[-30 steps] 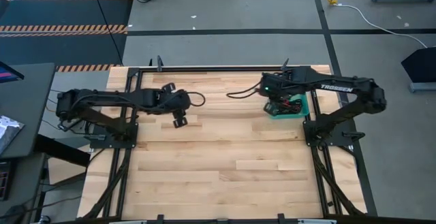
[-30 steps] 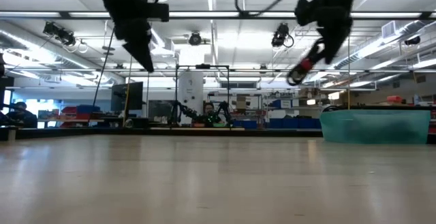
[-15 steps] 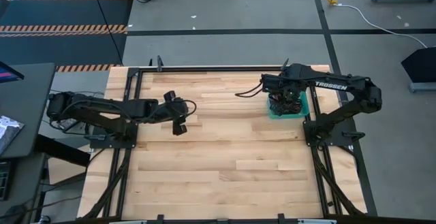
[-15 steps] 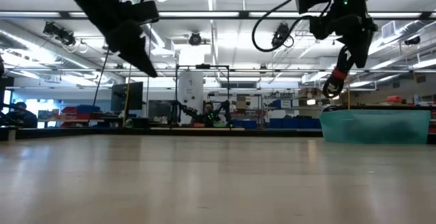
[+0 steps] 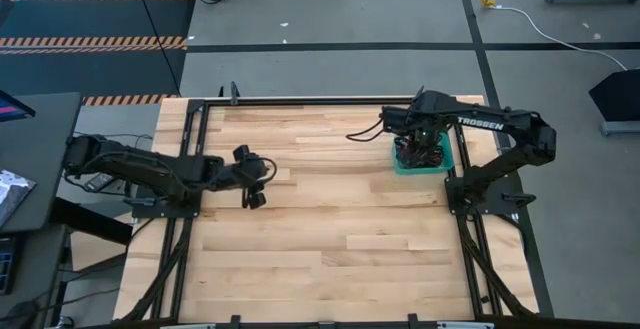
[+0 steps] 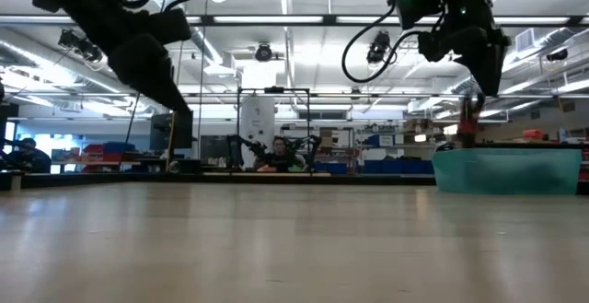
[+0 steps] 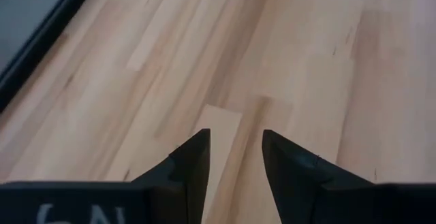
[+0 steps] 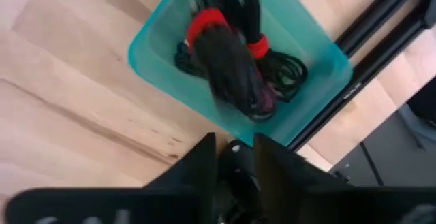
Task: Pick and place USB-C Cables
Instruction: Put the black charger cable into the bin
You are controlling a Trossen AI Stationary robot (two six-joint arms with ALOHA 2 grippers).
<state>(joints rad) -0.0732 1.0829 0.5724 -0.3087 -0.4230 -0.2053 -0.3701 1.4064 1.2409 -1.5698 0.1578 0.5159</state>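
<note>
A black USB-C cable bundle (image 8: 231,67) with red ties drops from my right gripper (image 8: 235,142), above the teal bin (image 8: 157,54) at the table's far right. Other coiled black cables (image 8: 286,67) lie on the bin's floor. In the low view the bundle (image 6: 469,123) falls free below my right gripper (image 6: 480,87), and its lower end dips behind the bin's rim (image 6: 506,169). My left gripper (image 7: 236,146) is open above bare wood on the table's left half (image 5: 251,191); it holds nothing. My right gripper has let go of the black bundle, opening its two fingers, which point down from above. The bundle falls below them into the bin. I cannot tell whether its lower end touches the cables in the bin.
Black frame rails (image 5: 300,101) run along the table's far edge and sides. The table's middle and near part is bare wood (image 5: 340,239). A white cable with a yellow plug (image 5: 490,2) lies on the floor beyond. A person (image 6: 281,151) sits far off in the room.
My right gripper carried the hanging bundle toward the table's right edge until it stood over the teal bin, tipped to point straight down, and the bundle swung from slanting to upright. My left gripper drew back toward the table's left and near edges and sank a little.
</note>
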